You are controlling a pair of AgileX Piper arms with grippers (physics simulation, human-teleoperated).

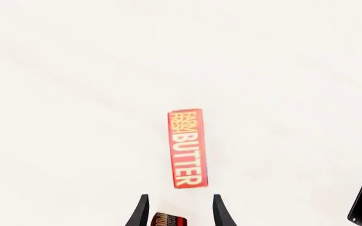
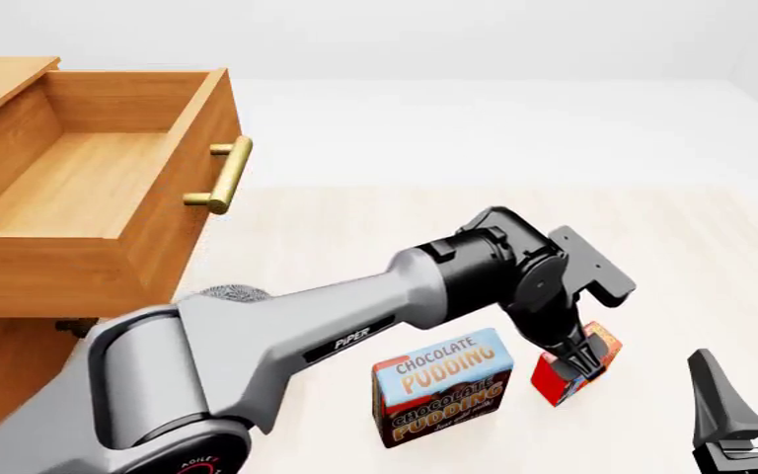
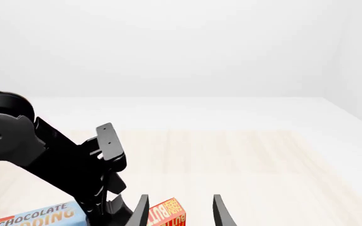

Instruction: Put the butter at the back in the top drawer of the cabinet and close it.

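The butter (image 2: 557, 385) is a small red and orange box on the table, right of the pudding box. In the left wrist view the butter (image 1: 187, 148) lies lengthwise just beyond my fingertips. My left gripper (image 2: 576, 357) hangs over it, pointing down and open (image 1: 179, 212), with nothing between the fingers. My right gripper (image 2: 752, 395) is open low at the front right, and the butter (image 3: 168, 214) sits just ahead of its left finger (image 3: 141, 211). The top drawer (image 2: 90, 178) of the cabinet (image 2: 11, 365) is pulled out, with nothing inside it.
A blue-and-brown chocolate pudding box (image 2: 442, 387) stands just left of the butter, below my left forearm. The drawer's brass handle (image 2: 228, 176) sticks out toward the middle of the table. The left arm's black wrist (image 3: 55, 155) fills the near left of the right wrist view.
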